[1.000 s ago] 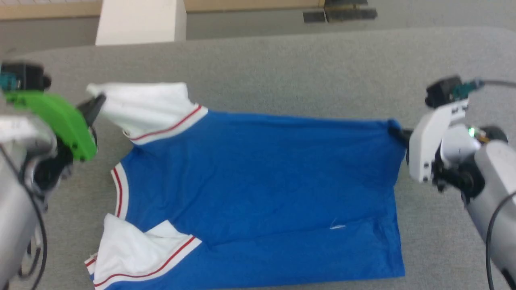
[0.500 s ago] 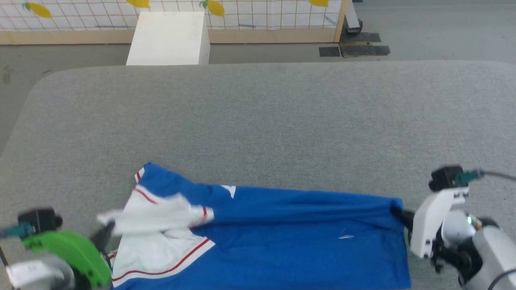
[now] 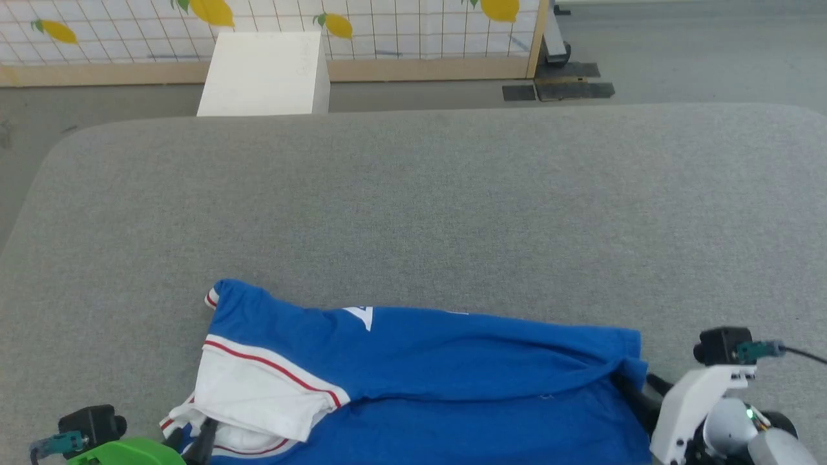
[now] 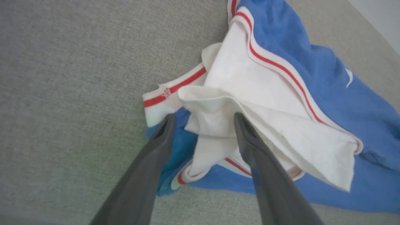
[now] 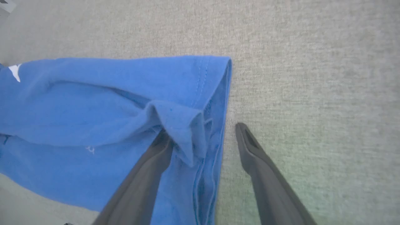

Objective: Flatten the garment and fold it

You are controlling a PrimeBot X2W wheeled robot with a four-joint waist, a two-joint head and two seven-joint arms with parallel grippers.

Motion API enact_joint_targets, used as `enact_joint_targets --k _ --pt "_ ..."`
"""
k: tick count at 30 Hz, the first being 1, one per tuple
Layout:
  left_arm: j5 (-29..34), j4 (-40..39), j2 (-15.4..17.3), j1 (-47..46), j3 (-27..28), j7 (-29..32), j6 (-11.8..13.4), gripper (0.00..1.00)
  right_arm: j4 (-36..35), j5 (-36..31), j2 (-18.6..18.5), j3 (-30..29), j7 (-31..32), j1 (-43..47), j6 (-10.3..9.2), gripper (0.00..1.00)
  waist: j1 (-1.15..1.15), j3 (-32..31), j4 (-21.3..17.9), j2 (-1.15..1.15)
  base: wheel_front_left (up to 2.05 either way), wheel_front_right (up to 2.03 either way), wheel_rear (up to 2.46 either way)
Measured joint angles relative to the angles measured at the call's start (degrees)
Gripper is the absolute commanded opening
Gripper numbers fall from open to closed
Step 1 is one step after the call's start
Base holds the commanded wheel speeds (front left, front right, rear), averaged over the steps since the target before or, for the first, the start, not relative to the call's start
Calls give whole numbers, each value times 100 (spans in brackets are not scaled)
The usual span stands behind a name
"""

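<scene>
The garment [image 3: 439, 381] lies at the near edge of the grey table [image 3: 413, 194], doubled over lengthwise, blue with a white sleeve [image 3: 258, 394] on top at its left end. My left gripper [image 4: 203, 118] is open, its fingers standing wide either side of the loose white sleeve [image 4: 250, 103] with red-striped trim. In the head view it sits at the bottom left [image 3: 197, 442]. My right gripper [image 5: 202, 130] is open too, with a bunched fold of the blue hem corner [image 5: 187, 122] lying slack between its fingers. It shows at the garment's right end [image 3: 636, 394].
Beyond the table's far edge stand a white box [image 3: 261, 74] on the floor, a wood-framed mesh fence with yellow fruit shapes [image 3: 387, 26], and dark floor plates [image 3: 559, 87]. Bare grey table spreads beyond the garment.
Both grippers have opened and let go of the sleeve and hem corner. The far edge was brought over toward me, and the sleeve has dropped onto the blue cloth. The head camera tilted up.
</scene>
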Motion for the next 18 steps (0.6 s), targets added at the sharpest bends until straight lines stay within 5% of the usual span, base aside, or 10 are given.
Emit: enact_joint_targets --k 9,18 --pt "716 -347 -9 -129 178 -761 465 100 -1480 -448 140 -570 -73 903 -2 100 0 -217 -6 0 0 0 0" --pt "1947 -801 -11 -599 342 -992 731 100 -2604 -642 260 -1626 1171 1233 -3 100 0 -334 62 0 0 0 0"
